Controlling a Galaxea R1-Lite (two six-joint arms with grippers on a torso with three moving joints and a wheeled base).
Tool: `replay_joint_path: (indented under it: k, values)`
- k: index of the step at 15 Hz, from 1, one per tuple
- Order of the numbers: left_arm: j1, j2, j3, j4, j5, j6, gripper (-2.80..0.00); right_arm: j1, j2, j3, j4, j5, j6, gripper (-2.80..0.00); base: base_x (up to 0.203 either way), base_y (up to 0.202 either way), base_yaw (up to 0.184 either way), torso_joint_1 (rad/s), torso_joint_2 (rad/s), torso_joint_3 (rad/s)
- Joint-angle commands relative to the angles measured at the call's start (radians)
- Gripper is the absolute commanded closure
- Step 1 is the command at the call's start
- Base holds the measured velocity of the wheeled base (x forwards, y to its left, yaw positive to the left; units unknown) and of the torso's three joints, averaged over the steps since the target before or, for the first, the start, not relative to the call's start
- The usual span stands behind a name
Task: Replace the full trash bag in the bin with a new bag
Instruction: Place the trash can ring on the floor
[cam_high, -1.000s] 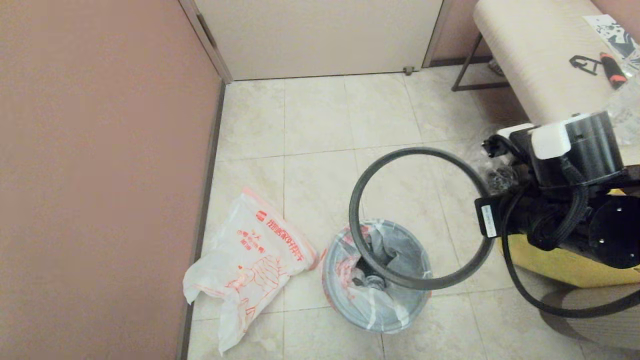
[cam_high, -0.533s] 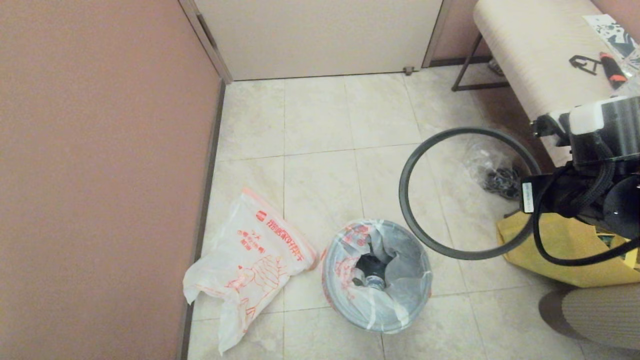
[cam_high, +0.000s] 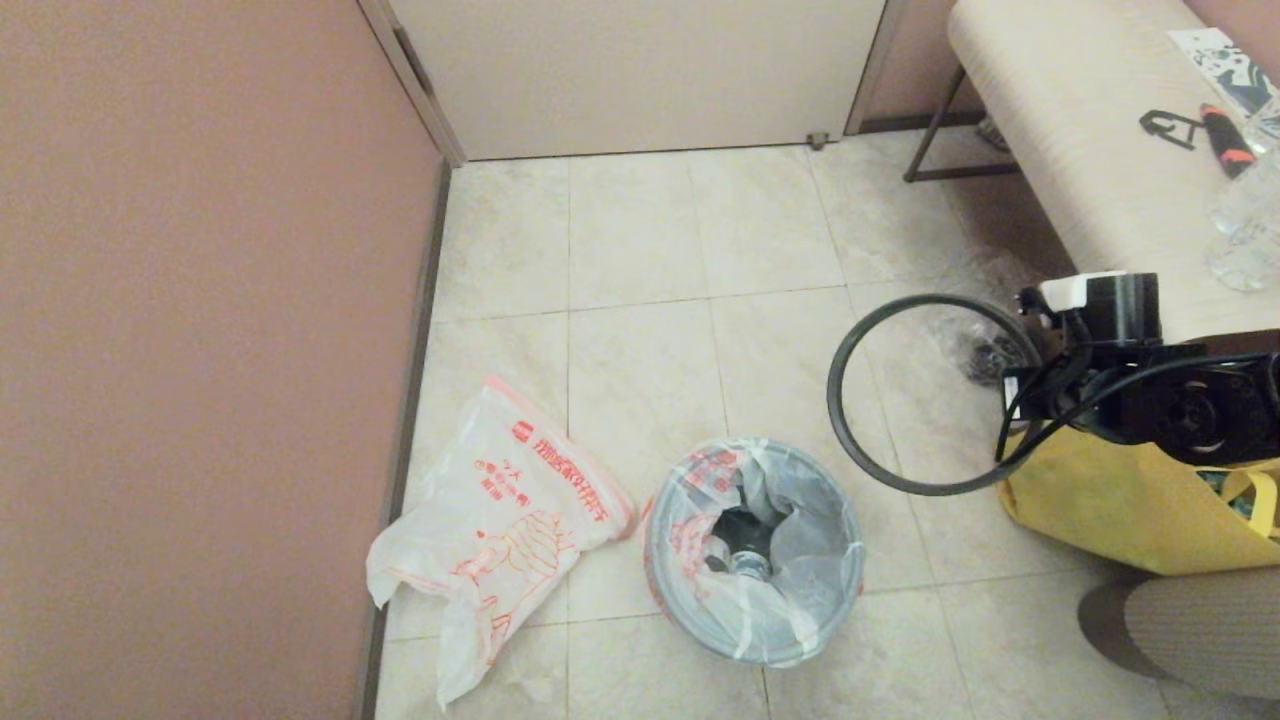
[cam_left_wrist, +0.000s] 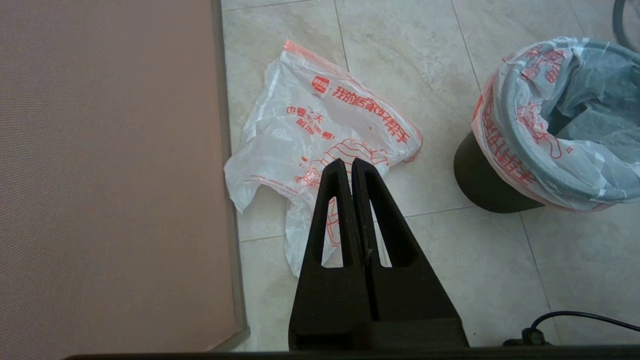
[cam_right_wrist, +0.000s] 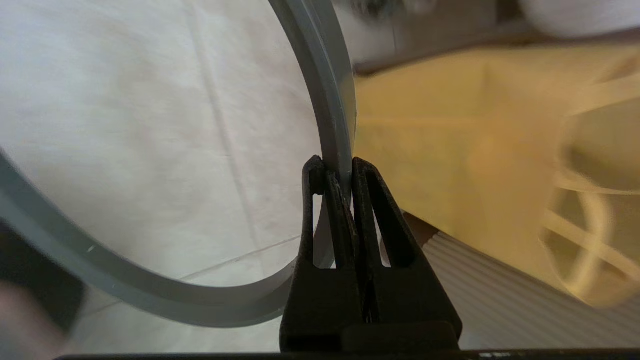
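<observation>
Head view: the bin (cam_high: 752, 553) stands on the tiled floor, the full trash bag (cam_high: 790, 560) still lining it, its orange-red rim folded out over the top; dark contents show down the middle. The new bag (cam_high: 500, 520) lies crumpled flat on the floor just beside the bin, against the wall. The grey ring (cam_high: 925, 394) is off the bin, held up in the air apart from it, by the right gripper (cam_high: 1010, 400) at the ring's far edge, near the yellow tote (cam_high: 1120, 505) and the bench (cam_high: 1080, 140).

Right wrist view: shows what the head view cannot, the right gripper (cam_right_wrist: 338, 170) with jaws pinched tight on the ring's (cam_right_wrist: 325, 100) thin band, tote blurred behind.

Left wrist view: left gripper (cam_left_wrist: 351, 167) hangs above the floor with jaws pressed together on nothing, over the new bag (cam_left_wrist: 320, 130). Here the bin's black wall (cam_left_wrist: 487, 182) shows below the bag's overhang; from the head it is hidden. Left gripper not seen from the head
</observation>
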Motion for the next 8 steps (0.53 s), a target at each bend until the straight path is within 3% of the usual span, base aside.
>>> replay_joint_path:
  k: [1, 6, 8]
  values:
    - [0.001, 0.001, 0.000, 0.000, 0.000, 0.000, 0.00, -0.062, 0.152, -0.034, -0.014, 0.035, -0.008, 0.00, 0.000, 0.000, 0.000, 0.000, 0.00, 0.000]
    - [0.001, 0.001, 0.000, 0.000, 0.000, 0.000, 0.00, -0.154, 0.418, -0.079, -0.032, 0.174, -0.095, 0.00, 0.000, 0.000, 0.000, 0.000, 0.00, 0.000]
    - [0.000, 0.001, 0.000, 0.000, 0.000, 0.001, 0.00, -0.168, 0.467, -0.083, 0.070, 0.193, -0.144, 0.00, 0.000, 0.000, 0.000, 0.000, 0.00, 0.000]
